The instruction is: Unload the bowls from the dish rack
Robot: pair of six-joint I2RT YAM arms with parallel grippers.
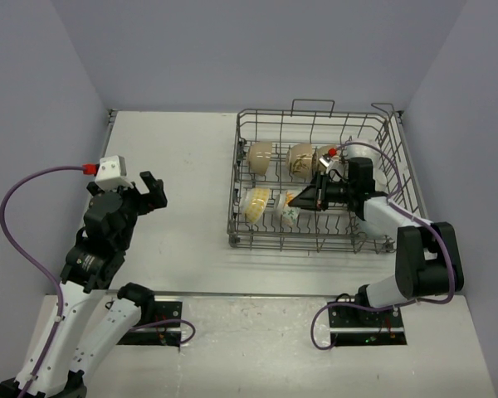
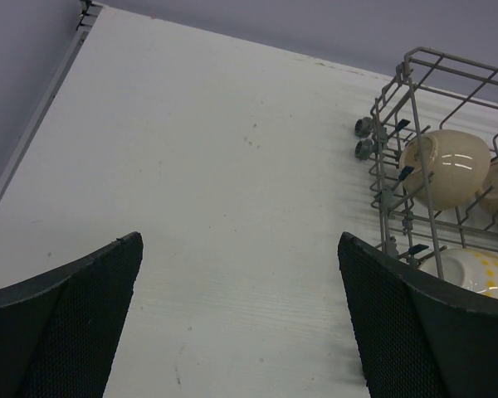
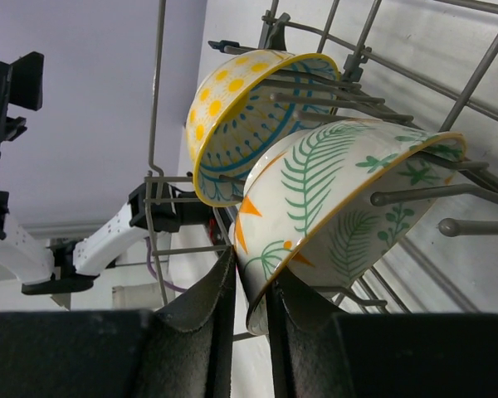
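Right gripper (image 3: 251,278) pinched shut on rim of white fern-patterned ceramic bowl (image 3: 340,199), propped on edge among tines (image 3: 415,196) of grey wire dish rack (image 1: 236,178), just beside yellow-dotted neighbour bowl (image 3: 232,108); likely risk: rim snags tines on lift, thin pinch slips; left gripper (image 2: 241,249) spread apart over white table (image 2: 232,124).

Bright even light, soft shadows, sharp.

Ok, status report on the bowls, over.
Right gripper shut on rim of fern-patterned bowl in dish rack. Left gripper open over table. Tines and yellow-dotted bowl crowd it.
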